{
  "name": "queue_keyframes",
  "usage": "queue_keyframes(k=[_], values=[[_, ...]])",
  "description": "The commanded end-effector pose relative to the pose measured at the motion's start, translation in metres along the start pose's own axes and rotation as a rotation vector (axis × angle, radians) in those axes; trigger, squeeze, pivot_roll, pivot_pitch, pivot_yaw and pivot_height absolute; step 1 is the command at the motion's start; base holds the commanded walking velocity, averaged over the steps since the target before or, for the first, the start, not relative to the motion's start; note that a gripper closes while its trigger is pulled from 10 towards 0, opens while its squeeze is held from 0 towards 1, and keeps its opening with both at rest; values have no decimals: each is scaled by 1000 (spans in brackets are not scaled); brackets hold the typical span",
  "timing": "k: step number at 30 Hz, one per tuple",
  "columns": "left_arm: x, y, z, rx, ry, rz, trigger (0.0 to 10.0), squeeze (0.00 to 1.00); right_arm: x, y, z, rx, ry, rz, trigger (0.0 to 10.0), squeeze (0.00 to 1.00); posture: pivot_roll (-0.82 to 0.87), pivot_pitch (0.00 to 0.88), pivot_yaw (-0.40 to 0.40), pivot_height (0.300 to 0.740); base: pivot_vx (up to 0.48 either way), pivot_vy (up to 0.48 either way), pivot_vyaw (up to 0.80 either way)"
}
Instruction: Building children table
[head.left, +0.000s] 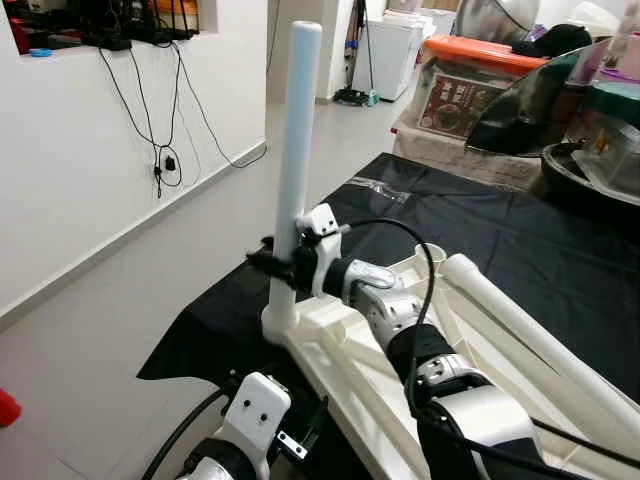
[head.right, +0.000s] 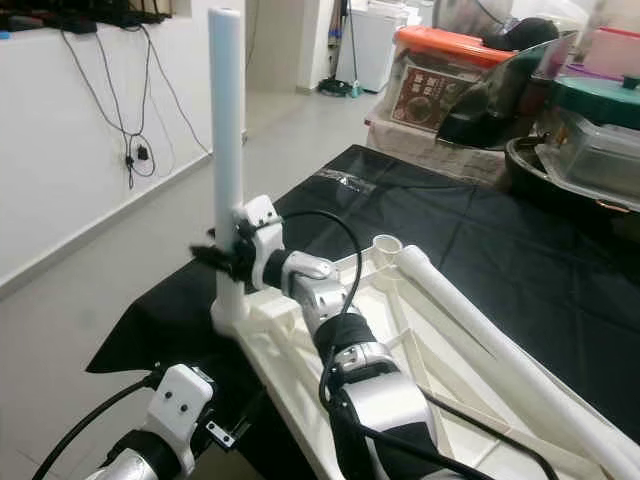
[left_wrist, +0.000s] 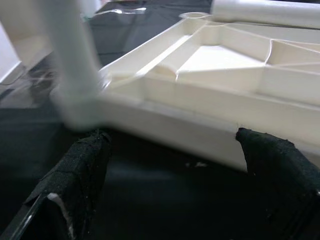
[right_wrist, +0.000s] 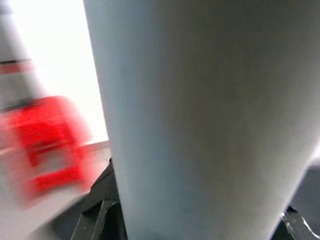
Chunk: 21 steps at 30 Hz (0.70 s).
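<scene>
White upright leg (head.left: 298, 130) clamped by right claw (head.left: 275, 262); left claw (left_wrist: 175, 180) spread.

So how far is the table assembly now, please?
One white leg stands upright in a corner socket of the overturned tabletop. The right gripper is clamped on it with jaws shut. The left gripper waits open beside the tabletop. A second leg lies loose beside the tabletop, not yet fitted.
</scene>
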<state>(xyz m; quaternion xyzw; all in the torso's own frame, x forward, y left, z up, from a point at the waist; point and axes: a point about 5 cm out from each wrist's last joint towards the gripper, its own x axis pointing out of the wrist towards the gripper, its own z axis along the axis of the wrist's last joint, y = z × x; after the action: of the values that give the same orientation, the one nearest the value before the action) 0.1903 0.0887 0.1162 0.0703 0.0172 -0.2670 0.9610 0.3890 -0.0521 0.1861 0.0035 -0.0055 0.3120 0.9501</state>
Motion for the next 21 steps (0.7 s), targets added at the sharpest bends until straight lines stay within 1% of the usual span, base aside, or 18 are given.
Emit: queue_keyframes(k=[1, 2, 3, 4, 5, 6, 7, 8, 9, 12, 15, 19, 21], values=[[-1, -1, -3, -11, 15, -8, 10000, 0, -17, -28, -6, -24, 1, -295, 0, 0, 235, 0, -131, 740, 0, 0, 0], [0, -1, -3, -10, 15, -9, 10000, 0, -30, -37, -11, -17, -13, -483, 0, 0, 236, 0, -133, 740, 0, 0, 0], [0, -1, -3, -10, 15, -9, 10000, 0, -30, -37, -11, -17, -13, -483, 0, 0, 236, 0, -133, 740, 0, 0, 0], [0, 0, -3, -9, 15, -10, 10000, 0, -42, -40, -15, -1, -19, -602, 0, 0, 236, 0, -133, 740, 0, 0, 0], [0, 0, -3, -9, 15, -10, 10000, 0, -42, -40, -15, -1, -19, -602, 0, 0, 236, 0, -133, 740, 0, 0, 0], [0, 0, -3, -8, 16, -9, 10000, 0, -49, -39, -17, 19, -33, -673, 0, 0, 236, 0, -133, 740, 0, 0, 0], [0, 0, -3, -8, 16, -9, 10000, 0, -49, -39, -17, 19, -33, -673, 0, 0, 236, 0, -133, 740, 0, 0, 0], [0, 0, -4, -6, 16, -8, 10000, 0, -60, -34, -15, 40, -75, -793, 0, 0, 237, 0, -133, 740, 0, 0, 0], [0, 0, -4, -6, 16, -8, 10000, 0, -62, -32, -13, 40, -91, -826, 0, 0, 237, 0, -133, 740, 0, 0, 0], [1, 0, -4, -6, 16, -8, 10000, 0, -64, -31, -12, 51, -96, -848, 0, 0, 237, 0, -133, 740, 0, 0, 0], [1, 0, -4, -6, 16, -8, 10000, 0, -68, -26, -9, 74, -88, -907, 0, 0, 234, 0, -134, 740, 0, 0, 0], [1, 0, -5, -6, 17, -8, 10000, 0, -70, -25, -10, 90, -76, -928, 0, 0, 232, 0, -131, 740, 0, 0, 0], [1, 0, -5, -7, 17, -8, 10000, 0, -71, -22, -13, 125, -52, -920, 0, 0, 232, 0, -131, 740, 0, 0, 0]])
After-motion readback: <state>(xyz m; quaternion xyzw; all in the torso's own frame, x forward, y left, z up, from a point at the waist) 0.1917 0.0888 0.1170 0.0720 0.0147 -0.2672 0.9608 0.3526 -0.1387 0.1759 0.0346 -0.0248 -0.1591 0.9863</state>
